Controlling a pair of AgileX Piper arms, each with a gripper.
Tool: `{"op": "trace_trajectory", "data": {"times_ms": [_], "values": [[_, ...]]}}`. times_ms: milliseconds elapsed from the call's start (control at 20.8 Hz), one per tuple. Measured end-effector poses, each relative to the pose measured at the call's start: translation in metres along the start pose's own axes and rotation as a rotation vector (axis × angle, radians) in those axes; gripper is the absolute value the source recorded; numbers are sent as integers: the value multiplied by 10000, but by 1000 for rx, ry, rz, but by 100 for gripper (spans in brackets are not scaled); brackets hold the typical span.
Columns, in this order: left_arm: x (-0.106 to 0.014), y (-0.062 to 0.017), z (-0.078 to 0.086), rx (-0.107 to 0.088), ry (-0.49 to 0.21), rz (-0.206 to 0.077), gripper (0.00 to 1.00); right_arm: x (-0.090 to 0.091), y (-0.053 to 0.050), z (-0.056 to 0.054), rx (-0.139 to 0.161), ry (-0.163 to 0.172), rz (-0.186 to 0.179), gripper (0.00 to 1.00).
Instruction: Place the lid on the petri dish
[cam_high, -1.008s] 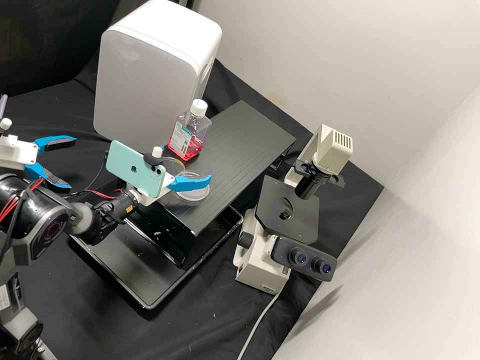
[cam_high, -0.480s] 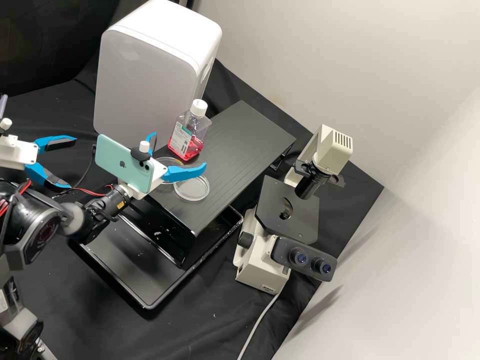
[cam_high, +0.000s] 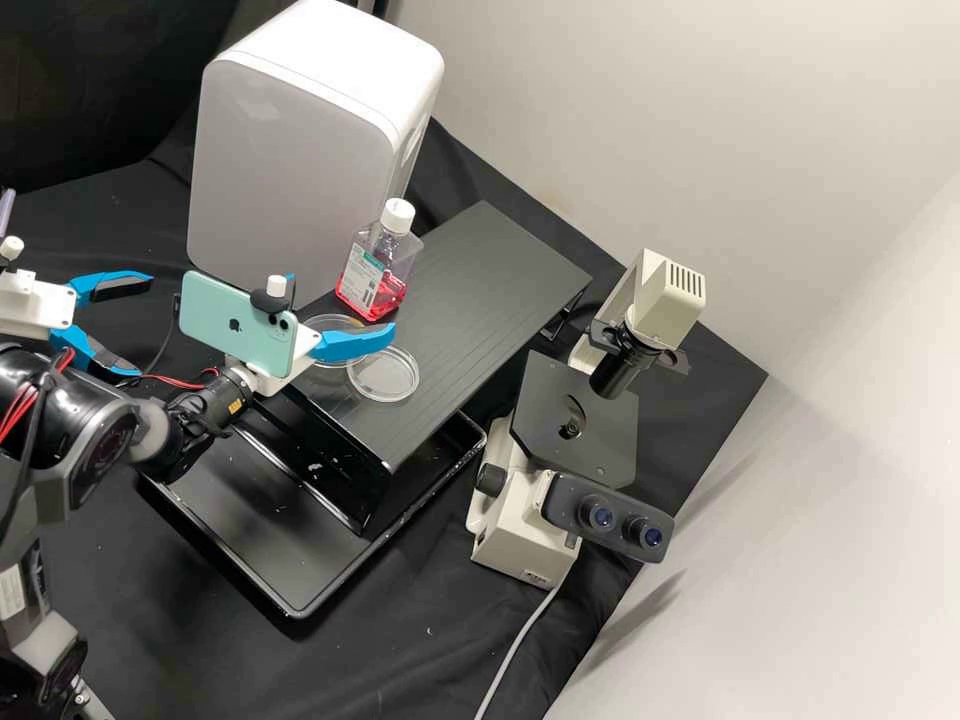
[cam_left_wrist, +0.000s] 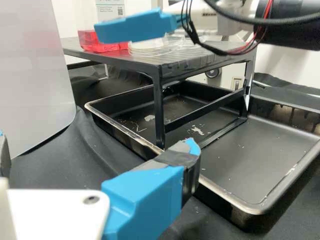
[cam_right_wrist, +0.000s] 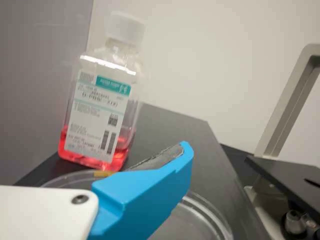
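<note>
Left gripper (cam_high: 135, 328) is held off beside the tray (cam_high: 250, 520) – fingers spread, nothing gripped. Right gripper (cam_high: 340, 308) is over the raised platform (cam_high: 480, 290), likewise splayed and empty. Front petri piece (cam_high: 385, 375) is set near the platform edge, with rear petri piece (cam_high: 325, 325) just behind, under the near finger (cam_high: 350, 342). Lid versus dish can't be told. Risk – front piece nudged off the edge, or medium flask (cam_high: 375, 265) clipped.
</note>
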Motion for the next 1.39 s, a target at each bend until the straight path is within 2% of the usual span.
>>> {"op": "trace_trajectory", "data": {"times_ms": [96,288,480,960,1104,1392], "values": [[0,0,0,0,0,0,100,2,-23,12,-1,-9,-17,100],[0,0,0,0,0,0,100,-10,-42,26,-2,-14,-27,100],[0,0,0,0,0,0,100,-60,-56,103,-8,-42,-39,100],[0,0,0,0,0,0,100,-68,-65,99,-6,-46,-40,100],[0,0,-1,-1,1,0,100,-70,-72,88,-18,-43,-42,100],[2,-8,-3,-1,2,-4,100,-98,-74,91,-18,-45,-46,100]]}}
